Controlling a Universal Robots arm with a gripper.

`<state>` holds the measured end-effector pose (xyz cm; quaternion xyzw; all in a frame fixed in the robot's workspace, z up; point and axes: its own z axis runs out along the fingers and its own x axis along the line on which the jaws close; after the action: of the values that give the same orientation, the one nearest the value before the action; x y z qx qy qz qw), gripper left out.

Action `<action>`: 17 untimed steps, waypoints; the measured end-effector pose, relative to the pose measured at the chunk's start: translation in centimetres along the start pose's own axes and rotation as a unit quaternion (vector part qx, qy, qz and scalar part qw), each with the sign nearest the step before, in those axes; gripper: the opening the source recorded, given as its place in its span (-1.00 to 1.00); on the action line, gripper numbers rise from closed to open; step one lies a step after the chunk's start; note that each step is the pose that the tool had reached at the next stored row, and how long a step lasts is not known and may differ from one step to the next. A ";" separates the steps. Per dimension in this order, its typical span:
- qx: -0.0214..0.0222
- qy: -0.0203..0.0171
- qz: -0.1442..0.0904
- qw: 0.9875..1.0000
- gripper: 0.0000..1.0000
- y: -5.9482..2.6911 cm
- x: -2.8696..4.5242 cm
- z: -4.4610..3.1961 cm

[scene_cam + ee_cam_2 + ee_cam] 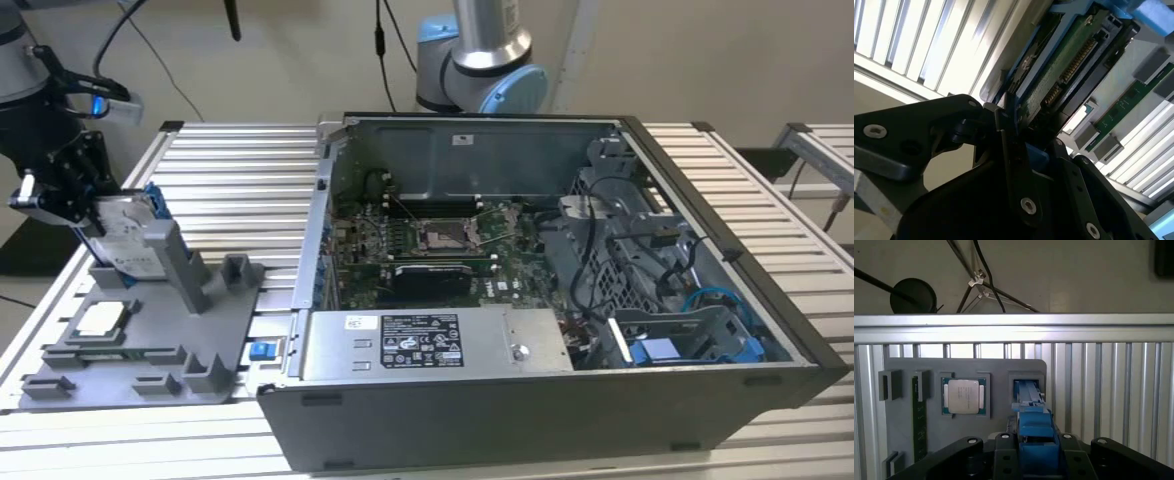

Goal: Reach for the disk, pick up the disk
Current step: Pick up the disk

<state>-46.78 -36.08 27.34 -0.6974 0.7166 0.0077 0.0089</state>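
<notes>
The disk (128,236), silver-grey with a white label and a blue frame, stands on edge at the back of the grey fixture plate (147,345) on the exterior view's left. My black gripper (91,212) sits at its top edge, fingers pressed against the blue frame from both sides. In the first wrist view the blue edge of the disk (1031,426) runs between the two fingers of the gripper (1034,452) down toward its slot. In the second wrist view the disk's (1066,62) green circuit board and connector show just past the gripper (1021,137).
A small square silver chip (964,396) and a green memory stick (916,420) lie in the plate's other seats. An open computer case (534,290) fills the middle of the slatted metal table (240,180). Another arm's base (481,60) stands behind the case.
</notes>
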 end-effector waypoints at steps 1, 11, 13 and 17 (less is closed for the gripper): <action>0.000 0.000 0.000 1.000 -1.00 0.00 0.00 -0.02; 0.000 0.000 0.000 1.000 -1.00 0.00 -0.01 -0.35; 0.000 0.000 0.000 1.000 -1.00 -0.01 0.00 -0.44; 0.000 0.000 0.000 1.000 -1.00 -0.01 -0.01 -0.66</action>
<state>-46.78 -36.08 27.99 -0.6974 0.7165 0.0077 0.0089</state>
